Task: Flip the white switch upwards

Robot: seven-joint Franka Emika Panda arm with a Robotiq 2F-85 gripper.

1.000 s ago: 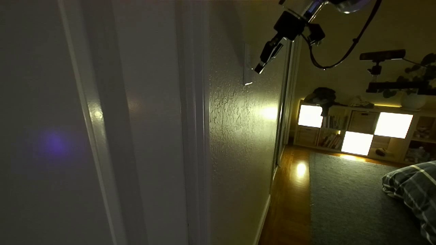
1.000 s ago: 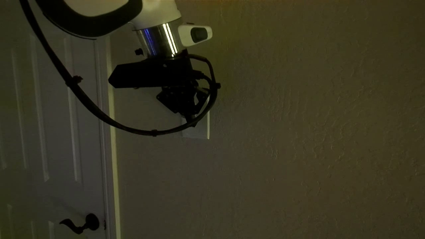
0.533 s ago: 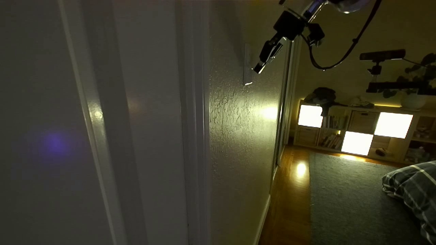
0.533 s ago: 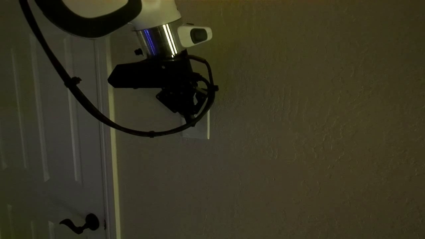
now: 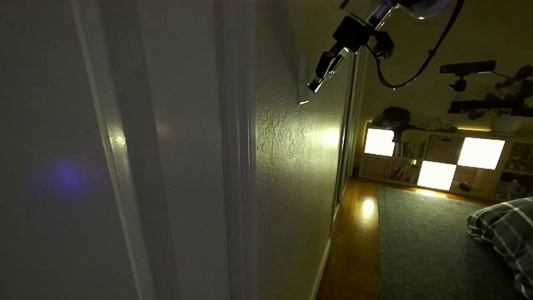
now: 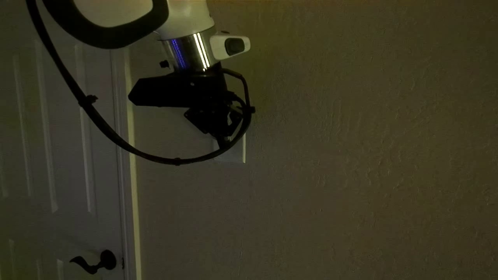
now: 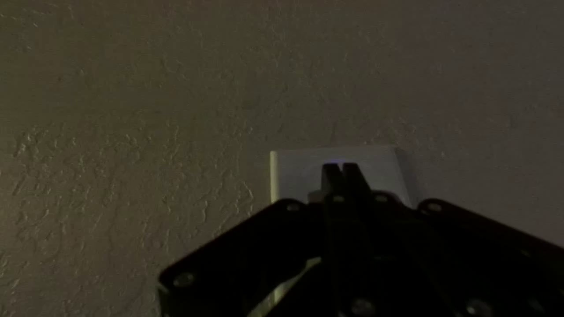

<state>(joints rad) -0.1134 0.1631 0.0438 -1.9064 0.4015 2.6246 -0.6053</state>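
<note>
The white switch plate is a narrow pale sliver (image 5: 302, 81) on the wall in an exterior view. In an exterior view, its lower part (image 6: 235, 156) shows below my gripper (image 6: 224, 145). In the wrist view, the plate (image 7: 297, 176) lies behind my gripper (image 7: 341, 167), whose two black fingers are together with only a thin slit at the tips and nothing between them. In an exterior view, the fingertips (image 5: 313, 86) are tilted down toward the lower half of the plate, very close to its face. The toggle is hidden behind the fingers; I cannot tell whether they touch it.
A textured wall (image 6: 350, 155) surrounds the plate. A door (image 6: 66, 155) with a dark lever handle (image 6: 97, 262) stands beside it. A black cable (image 6: 128, 144) loops from the arm in front of the plate. A shelf with glowing panels (image 5: 436, 175) stands far back.
My gripper has moved slightly closer to the switch plate. The cable has sunk a little. The fingers have stayed together.
</note>
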